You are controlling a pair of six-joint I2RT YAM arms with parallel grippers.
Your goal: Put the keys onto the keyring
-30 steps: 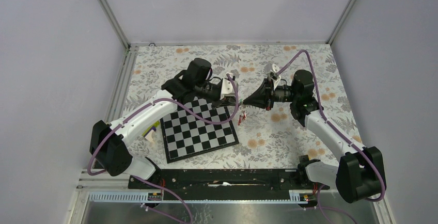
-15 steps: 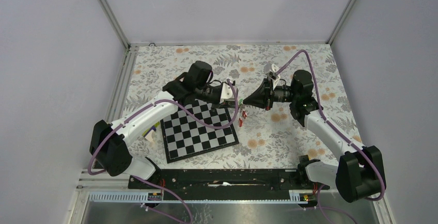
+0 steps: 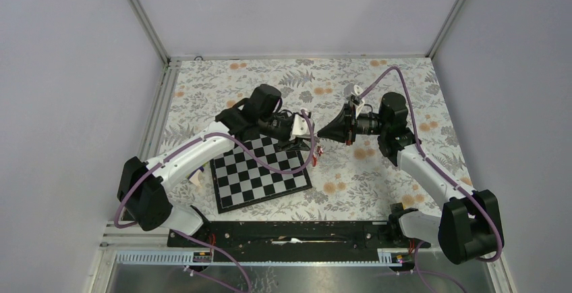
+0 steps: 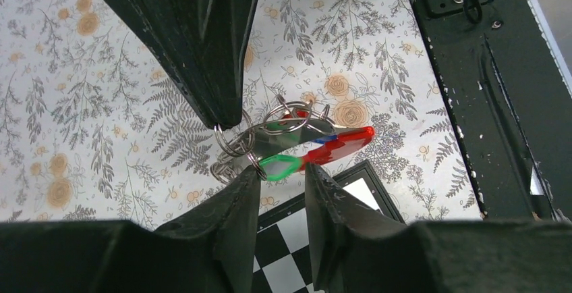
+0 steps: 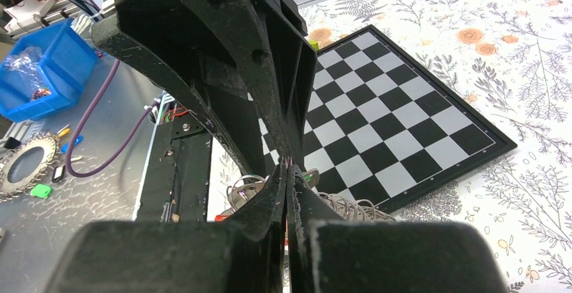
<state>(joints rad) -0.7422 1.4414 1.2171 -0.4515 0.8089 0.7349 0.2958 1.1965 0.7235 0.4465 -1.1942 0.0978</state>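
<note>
Fingers (image 4: 222,219) of the left gripper (image 4: 282,171) have just parted off the green-headed key (image 4: 266,168). The closed right gripper (image 4: 226,119) alone pinches the silver wire rings (image 4: 236,146), with the red key head (image 4: 347,138) hanging just beyond. That key seems threaded.

The keys (image 3: 315,151) hang in one bunch in the air above the flowered tabletop (image 4: 101,70). Their thin metal rings (image 4: 233,143) are caught at the tip of the closed right claw (image 4: 226,121). A green head (image 4: 280,166) and a blue one (image 4: 324,140) show among them. A glossy red key head juts sideways from the bunch, nearly level and touching the green head.
</note>
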